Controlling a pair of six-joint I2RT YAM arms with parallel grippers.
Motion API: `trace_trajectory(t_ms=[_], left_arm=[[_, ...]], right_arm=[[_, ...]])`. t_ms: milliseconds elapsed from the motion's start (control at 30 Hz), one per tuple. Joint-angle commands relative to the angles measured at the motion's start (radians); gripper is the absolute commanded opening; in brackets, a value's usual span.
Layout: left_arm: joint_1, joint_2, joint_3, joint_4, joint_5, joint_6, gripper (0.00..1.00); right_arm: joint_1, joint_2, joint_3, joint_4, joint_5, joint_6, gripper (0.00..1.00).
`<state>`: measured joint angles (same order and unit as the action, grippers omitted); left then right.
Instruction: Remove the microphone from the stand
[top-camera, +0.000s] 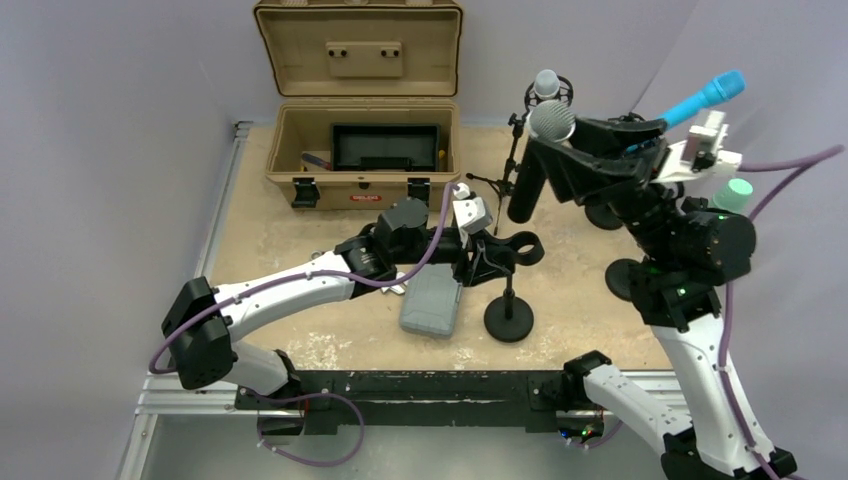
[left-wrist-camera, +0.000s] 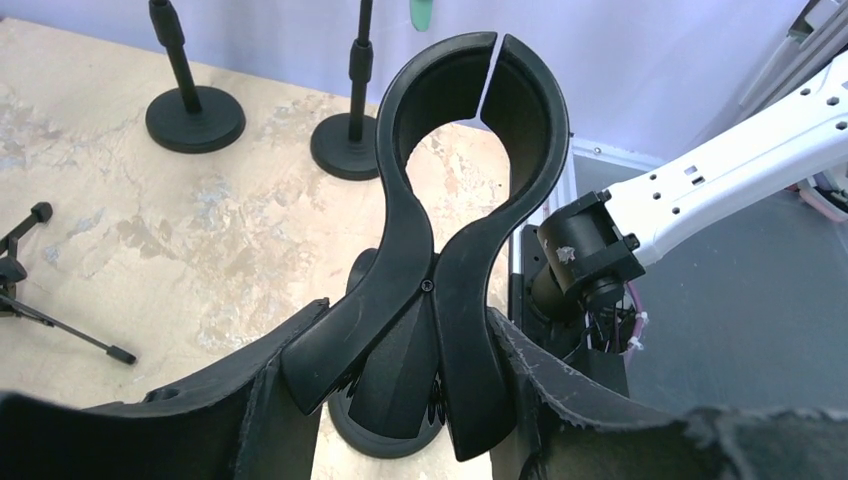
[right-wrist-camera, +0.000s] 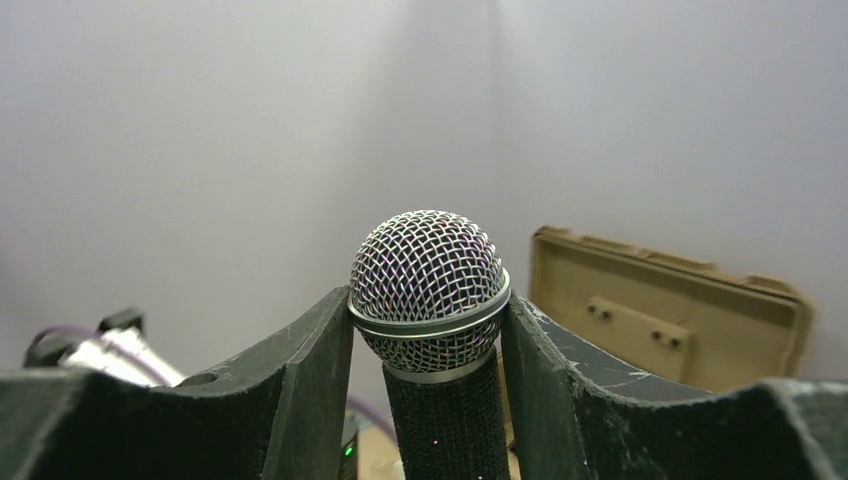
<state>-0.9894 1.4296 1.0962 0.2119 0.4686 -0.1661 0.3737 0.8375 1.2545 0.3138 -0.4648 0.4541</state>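
Note:
The microphone (top-camera: 528, 170), black with a silver mesh head, is in the air, clear of its stand. My right gripper (top-camera: 560, 150) is shut on it; in the right wrist view the fingers (right-wrist-camera: 310, 370) press against the mesh head (right-wrist-camera: 430, 280), and the gripper (right-wrist-camera: 430, 340) straddles it. The stand has a round black base (top-camera: 508, 318) and a black clip (top-camera: 520, 248) on top. My left gripper (top-camera: 482, 258) is shut on the clip's handles. In the left wrist view the gripper (left-wrist-camera: 400, 350) pinches the handles, and the clip's ring (left-wrist-camera: 530, 130) is empty, its tips nearly touching.
An open tan case (top-camera: 362, 150) stands at the back. A grey box (top-camera: 432, 300) lies beside the stand base. Another microphone (top-camera: 546, 85) on a small tripod and a blue microphone (top-camera: 705, 100) are at the back right. More stand bases (top-camera: 625, 278) sit right.

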Motion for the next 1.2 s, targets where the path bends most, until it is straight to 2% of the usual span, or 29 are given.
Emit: trace_trajectory(t_ms=[0, 133, 267, 333, 533, 700, 733, 867, 967, 1100, 1167], left_arm=[[-0.001, -0.019, 0.046, -0.147, -0.058, 0.023, 0.00], [-0.004, -0.039, 0.088, -0.209, -0.132, 0.016, 0.00], [-0.021, -0.073, 0.116, -0.287, -0.232, 0.033, 0.00], [-0.026, -0.078, 0.129, -0.304, -0.263, 0.037, 0.00], [-0.042, -0.048, 0.168, -0.319, -0.241, 0.029, 0.00], [-0.051, -0.037, 0.181, -0.330, -0.249, 0.011, 0.00], [-0.051, -0.033, 0.183, -0.344, -0.270, 0.002, 0.03], [-0.051, -0.027, 0.202, -0.374, -0.322, -0.035, 0.33], [-0.051, -0.039, 0.202, -0.368, -0.312, -0.049, 0.48], [-0.051, -0.055, 0.206, -0.376, -0.345, -0.079, 0.75], [-0.051, -0.060, 0.219, -0.398, -0.368, -0.104, 0.79]], right_arm=[[0.001, -0.024, 0.175, -0.166, 0.307, -0.211, 0.00], [0.001, -0.014, 0.274, -0.368, 0.487, -0.354, 0.00], [0.000, -0.052, 0.181, -0.516, 0.617, -0.370, 0.00], [0.000, -0.070, 0.106, -0.577, 0.672, -0.354, 0.00], [0.000, -0.041, -0.072, -0.711, 0.819, -0.225, 0.00], [-0.017, 0.043, -0.224, -0.670, 0.825, -0.106, 0.00], [-0.025, 0.066, -0.246, -0.658, 0.821, -0.093, 0.00], [-0.049, 0.174, -0.311, -0.633, 0.861, -0.032, 0.00], [-0.071, 0.220, -0.348, -0.603, 0.849, 0.000, 0.00], [-0.092, 0.276, -0.397, -0.539, 0.847, 0.011, 0.00], [-0.095, 0.323, -0.402, -0.525, 0.855, 0.009, 0.00]])
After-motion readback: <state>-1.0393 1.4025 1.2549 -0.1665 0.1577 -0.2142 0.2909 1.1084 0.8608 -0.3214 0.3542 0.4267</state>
